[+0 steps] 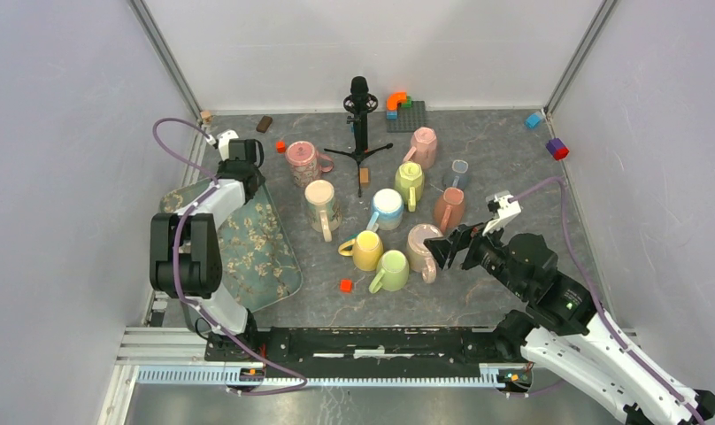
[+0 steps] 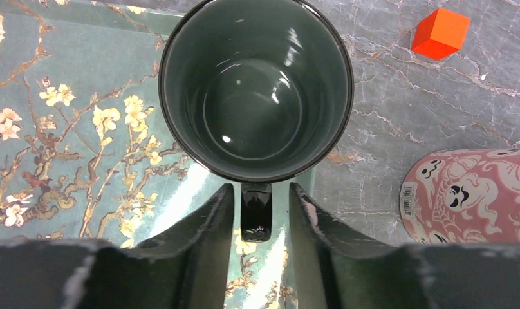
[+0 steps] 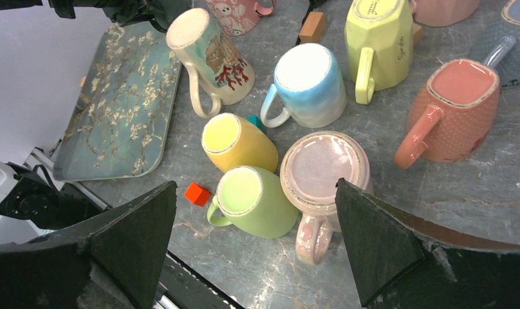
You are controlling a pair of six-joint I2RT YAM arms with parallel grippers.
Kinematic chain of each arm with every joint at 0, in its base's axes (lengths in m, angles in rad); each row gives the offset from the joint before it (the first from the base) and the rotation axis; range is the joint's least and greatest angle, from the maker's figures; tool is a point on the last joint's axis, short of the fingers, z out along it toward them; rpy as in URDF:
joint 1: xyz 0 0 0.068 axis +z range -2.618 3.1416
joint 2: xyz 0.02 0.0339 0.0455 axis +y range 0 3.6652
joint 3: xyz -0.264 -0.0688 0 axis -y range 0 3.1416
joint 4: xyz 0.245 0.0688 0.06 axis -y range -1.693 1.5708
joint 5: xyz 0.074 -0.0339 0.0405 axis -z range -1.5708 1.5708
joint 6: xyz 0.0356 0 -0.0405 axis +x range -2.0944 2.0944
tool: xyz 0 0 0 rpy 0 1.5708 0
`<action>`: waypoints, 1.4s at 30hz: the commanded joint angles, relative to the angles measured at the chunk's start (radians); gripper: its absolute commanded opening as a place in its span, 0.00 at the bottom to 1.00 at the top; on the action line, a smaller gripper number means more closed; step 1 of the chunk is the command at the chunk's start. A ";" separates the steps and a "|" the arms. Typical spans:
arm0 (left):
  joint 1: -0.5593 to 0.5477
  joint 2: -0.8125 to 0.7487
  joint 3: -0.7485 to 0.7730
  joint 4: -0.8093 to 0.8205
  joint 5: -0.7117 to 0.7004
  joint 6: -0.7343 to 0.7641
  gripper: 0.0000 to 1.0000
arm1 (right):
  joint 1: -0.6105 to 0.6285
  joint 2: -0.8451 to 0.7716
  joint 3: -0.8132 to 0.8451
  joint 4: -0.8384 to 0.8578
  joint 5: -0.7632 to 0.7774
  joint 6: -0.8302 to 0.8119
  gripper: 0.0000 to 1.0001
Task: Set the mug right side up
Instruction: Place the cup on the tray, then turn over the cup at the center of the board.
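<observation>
A dark mug [image 2: 256, 90] stands mouth up at the far corner of the flowered tray [image 2: 64, 84]. My left gripper [image 2: 262, 188] is open, its fingers on either side of the mug's black handle [image 2: 256, 212] with small gaps. In the top view the left gripper [image 1: 242, 156] hides the mug. My right gripper [image 3: 255, 187] is open wide and empty above an upside-down pearly pink mug [image 3: 325, 170] and a green mug [image 3: 254, 199] standing bottom up. In the top view the right gripper [image 1: 448, 245] hovers just right of the pink mug [image 1: 420, 244].
Several more mugs stand bottom up in a cluster: yellow [image 1: 367, 250], blue-white [image 1: 388, 209], cream [image 1: 321, 202], salmon [image 1: 449, 210], yellow-green [image 1: 410, 181], ghost-print pink [image 1: 303, 163]. A black stand [image 1: 360, 124] rises behind them. Small orange cubes [image 1: 345, 285] and bricks lie about.
</observation>
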 commanded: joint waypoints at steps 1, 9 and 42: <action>0.007 0.013 0.044 0.018 0.005 0.047 0.47 | 0.005 -0.015 -0.002 -0.019 0.040 -0.019 0.98; 0.007 -0.084 0.103 -0.117 0.016 0.002 0.79 | 0.004 -0.031 0.006 -0.093 0.109 -0.018 0.98; -0.554 -0.724 -0.161 -0.346 0.331 -0.167 1.00 | 0.055 0.190 -0.177 -0.062 0.134 0.038 0.98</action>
